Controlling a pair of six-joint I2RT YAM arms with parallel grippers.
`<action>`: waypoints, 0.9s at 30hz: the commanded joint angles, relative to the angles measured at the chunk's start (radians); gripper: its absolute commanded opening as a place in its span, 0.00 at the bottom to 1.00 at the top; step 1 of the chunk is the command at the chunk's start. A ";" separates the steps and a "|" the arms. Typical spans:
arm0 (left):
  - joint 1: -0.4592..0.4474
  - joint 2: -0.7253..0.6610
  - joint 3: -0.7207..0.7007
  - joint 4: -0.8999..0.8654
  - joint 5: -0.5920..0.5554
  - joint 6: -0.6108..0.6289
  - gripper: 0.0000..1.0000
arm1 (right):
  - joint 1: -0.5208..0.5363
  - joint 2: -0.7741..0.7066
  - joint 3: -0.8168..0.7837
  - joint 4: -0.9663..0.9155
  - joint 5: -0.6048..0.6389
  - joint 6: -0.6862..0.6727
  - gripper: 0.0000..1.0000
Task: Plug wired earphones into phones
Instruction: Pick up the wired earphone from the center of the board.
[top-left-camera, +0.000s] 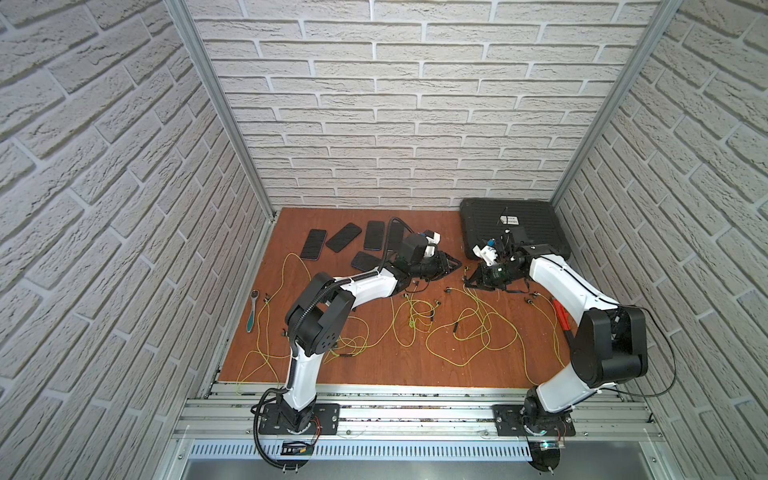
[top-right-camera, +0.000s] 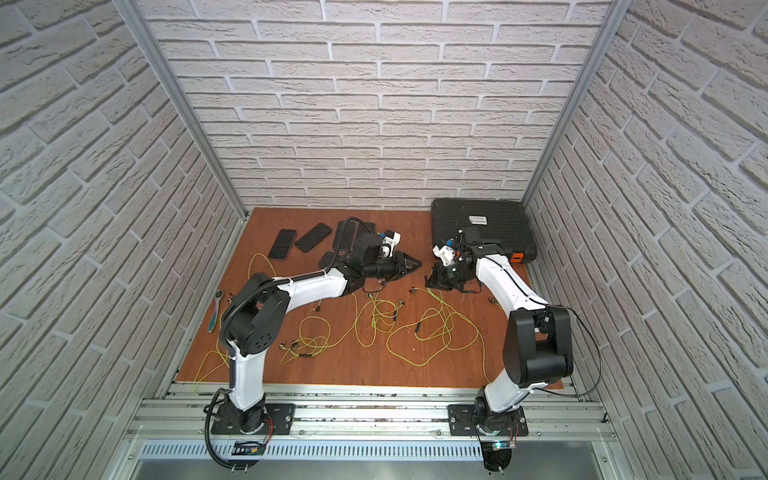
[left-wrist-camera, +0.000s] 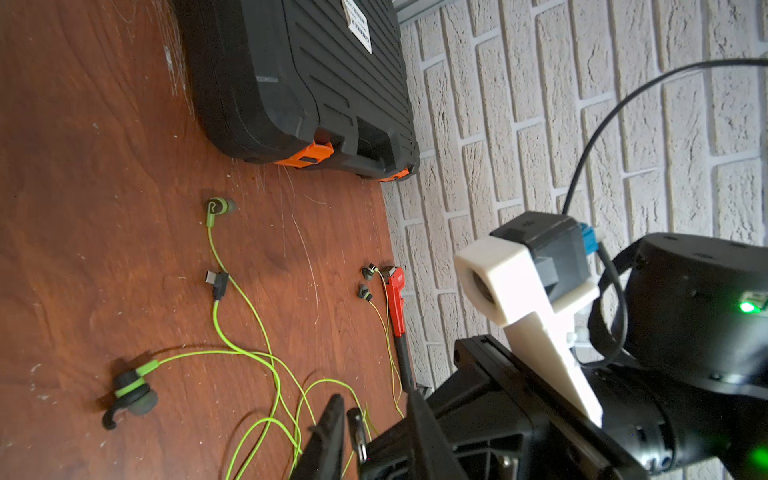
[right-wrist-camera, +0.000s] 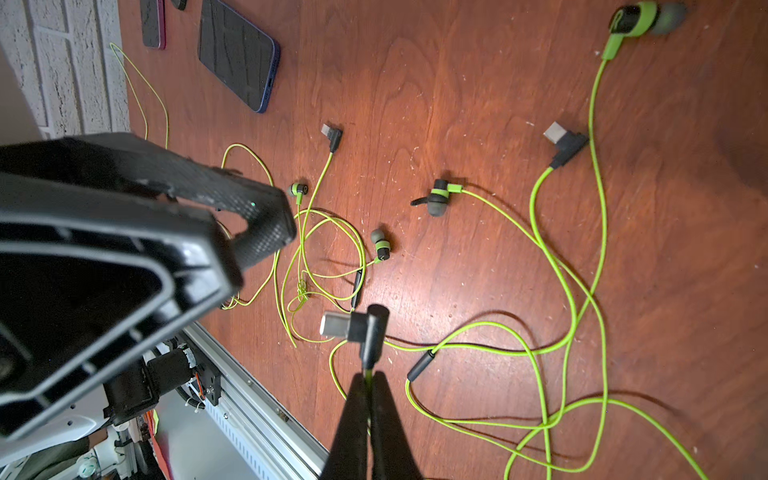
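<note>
Your right fingers (right-wrist-camera: 358, 401) are clenched on the dark tail of one plug (right-wrist-camera: 353, 328), holding it off the counter (top-left-camera: 374, 370) with its metal tip free. Its cord trails down to the rest of the wired earphones (top-left-camera: 413, 318), which sprawl over the middle and near half of the wood.

Your left fingers (left-wrist-camera: 330, 434) stand a little apart with nothing pinched. That plug shows in the gap, and you cannot tell whether it touches them.

In both top views the two arms meet tip to tip beyond the centre. They meet on the bare strip between the phones (top-left-camera: 343, 237) at far left and the black case (top-left-camera: 540, 226) filling the far right corner. Brick walls shut three sides, and the near edge ends at a metal rail. A ratchet (top-left-camera: 252, 311) lies by the left edge and a red tool (left-wrist-camera: 397, 303) along the right wall.

Only the right wrist view shows the grip; the top views make it too small. The left wrist view shows both of the case's orange latches (left-wrist-camera: 309, 154). In a top view a single latch (top-right-camera: 516, 257) peeks past the right arm.
</note>
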 joint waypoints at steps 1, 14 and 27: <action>-0.007 0.021 0.033 -0.018 0.038 0.038 0.30 | 0.012 -0.007 0.027 0.042 -0.027 0.014 0.06; -0.014 0.041 0.039 -0.035 0.057 0.044 0.24 | 0.018 -0.002 0.038 0.066 -0.012 0.029 0.06; -0.013 0.038 0.036 -0.030 0.051 0.048 0.00 | 0.015 -0.007 0.031 0.084 -0.030 0.030 0.08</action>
